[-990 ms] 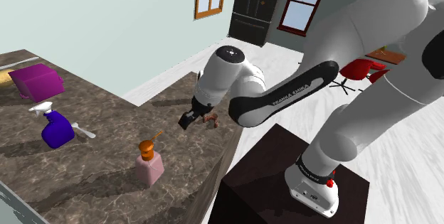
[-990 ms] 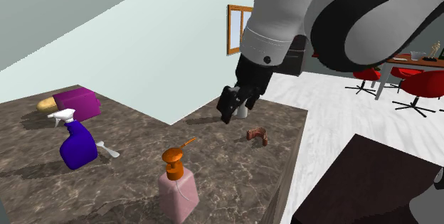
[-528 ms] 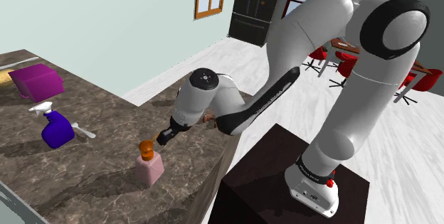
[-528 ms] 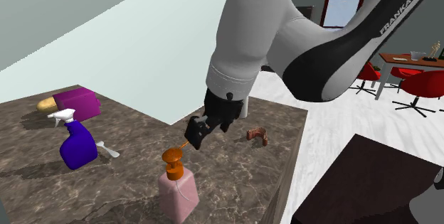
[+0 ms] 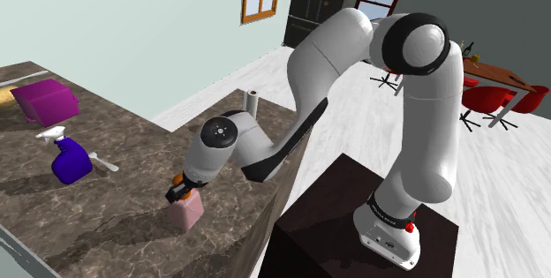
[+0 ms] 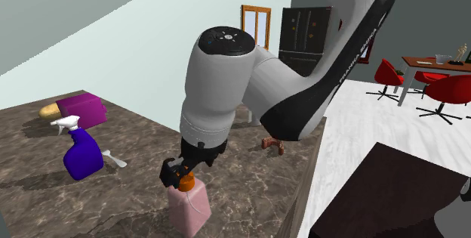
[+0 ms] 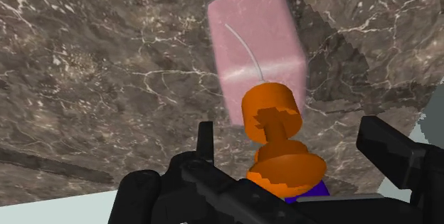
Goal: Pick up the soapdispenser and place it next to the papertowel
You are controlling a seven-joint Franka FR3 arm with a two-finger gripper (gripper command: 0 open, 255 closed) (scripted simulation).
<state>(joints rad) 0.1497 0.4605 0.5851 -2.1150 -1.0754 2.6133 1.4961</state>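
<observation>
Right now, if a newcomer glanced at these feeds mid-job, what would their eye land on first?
The white arm doubles over the dark marbled counter, its open claw straddling the orange pump of the pink soap dispenser without touching it. Next come the blue spray bottle and the purple box, both toward the second exterior view's left.

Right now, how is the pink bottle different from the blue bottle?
The pink bottle is boxy with an orange pump; the blue bottle is round with a white sprayer. The hand is at the pink bottle, far from the blue bottle. Both stand upright on the counter.
</observation>
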